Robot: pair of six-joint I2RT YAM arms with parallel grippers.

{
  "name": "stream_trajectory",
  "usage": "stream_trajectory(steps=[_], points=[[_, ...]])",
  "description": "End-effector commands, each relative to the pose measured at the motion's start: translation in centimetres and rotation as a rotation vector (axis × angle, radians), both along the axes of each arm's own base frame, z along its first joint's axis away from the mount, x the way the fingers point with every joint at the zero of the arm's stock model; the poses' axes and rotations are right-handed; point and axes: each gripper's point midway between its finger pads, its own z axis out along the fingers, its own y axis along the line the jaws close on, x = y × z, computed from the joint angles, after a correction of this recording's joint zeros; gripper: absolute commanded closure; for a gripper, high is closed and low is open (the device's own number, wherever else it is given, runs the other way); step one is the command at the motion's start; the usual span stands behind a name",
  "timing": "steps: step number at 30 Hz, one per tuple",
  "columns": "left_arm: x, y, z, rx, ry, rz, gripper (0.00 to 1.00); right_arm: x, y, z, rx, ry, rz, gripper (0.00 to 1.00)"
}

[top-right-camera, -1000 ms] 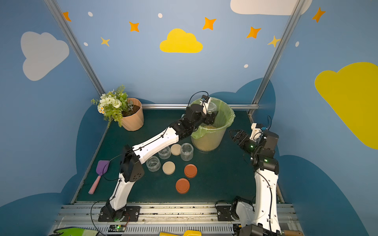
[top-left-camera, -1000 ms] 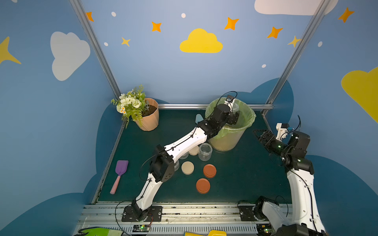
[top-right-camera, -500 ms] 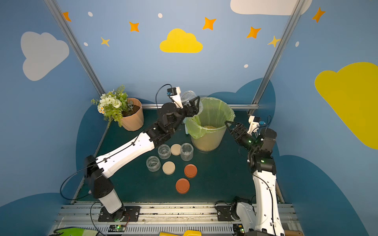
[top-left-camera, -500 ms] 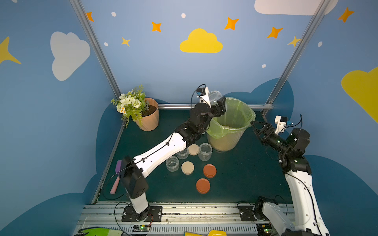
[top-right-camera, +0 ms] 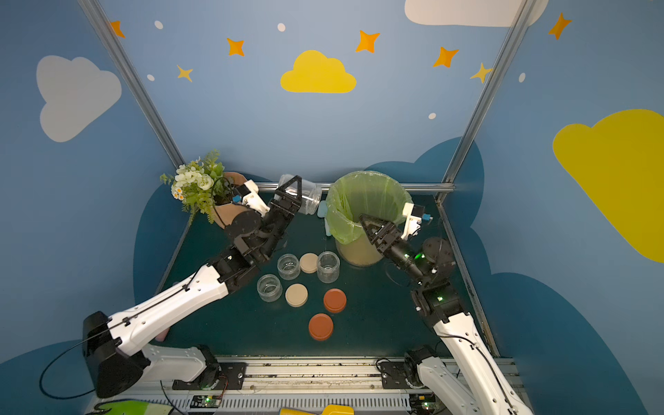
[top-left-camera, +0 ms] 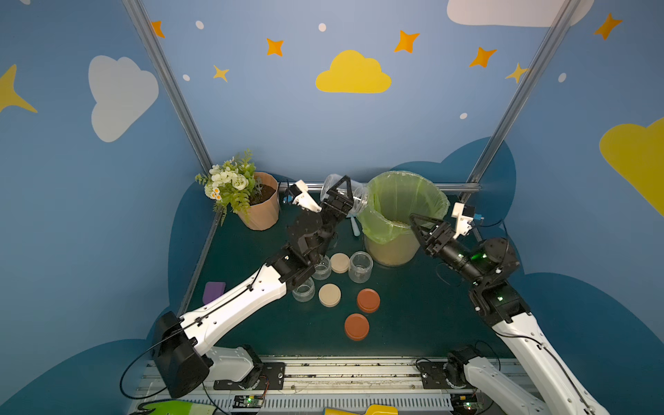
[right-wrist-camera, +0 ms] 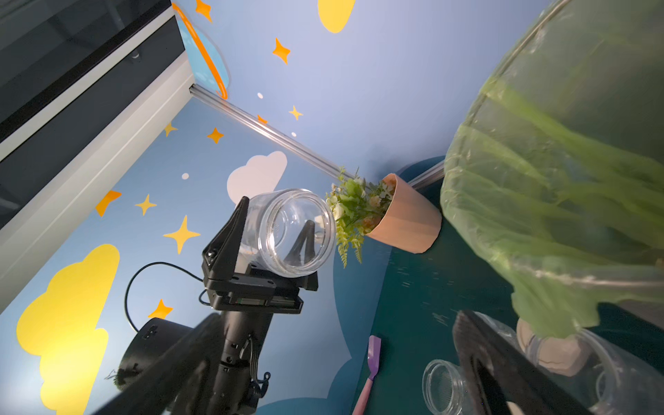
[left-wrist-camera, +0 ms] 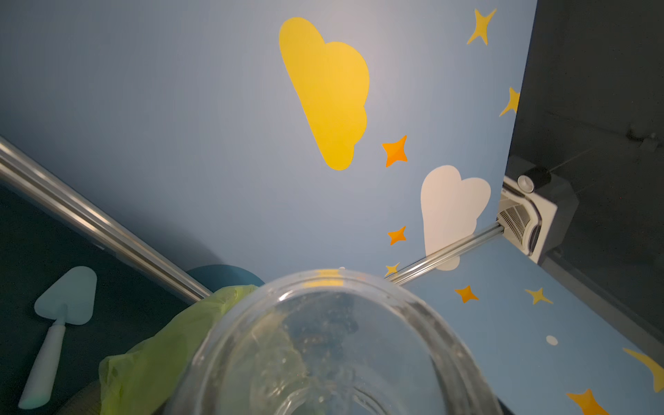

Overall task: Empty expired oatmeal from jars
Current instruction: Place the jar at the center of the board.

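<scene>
Holding an empty jar (right-wrist-camera: pixel 273 230) sideways, left hand (right-wrist-camera: pixel 277 212) beside bin (top-left-camera: pixel 390 253).

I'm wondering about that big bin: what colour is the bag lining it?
The liner is a see-through light green, and it shows best in a top view.

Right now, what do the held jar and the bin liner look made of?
Held jar: clear and glossy, glass or rigid plastic, can't tell which; see-through walls with bright highlights. Bin liner: thin translucent green plastic film, wrinkled and folded over at the top.
</scene>
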Motion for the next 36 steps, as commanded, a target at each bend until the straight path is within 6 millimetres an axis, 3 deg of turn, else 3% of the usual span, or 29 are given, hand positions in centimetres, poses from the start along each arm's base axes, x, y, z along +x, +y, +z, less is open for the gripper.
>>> stream_trajectory(steps=[1, 9, 15, 25, 36], points=[[-1.7, 3.1, 2.8, -0.275, -0.068, 0.039, 0.97, 0.5, 1.3, 0.3, 0.014, -0.070, -0.070, 0.02], [-4.1, 5.8, 0.9, -0.342, -0.032, 0.079, 0.97, -0.3, 8.6, -1.1, 0.002, -0.098, 0.009, 0.02], [-4.2, 6.4, -1.3, -0.435, 0.048, 0.090, 0.97, -0.6, 12.2, -0.7, 0.042, -0.156, -0.007, 0.02], [-4.9, 8.1, -2.7, -0.491, 0.126, 0.132, 0.97, -1.1, 15.7, 1.4, 0.138, -0.271, 0.010, 0.02], [-4.2, 6.8, -4.8, -0.532, 0.200, 0.110, 0.97, -0.3, 18.9, 1.2, 0.177, -0.286, 0.063, 0.02]])
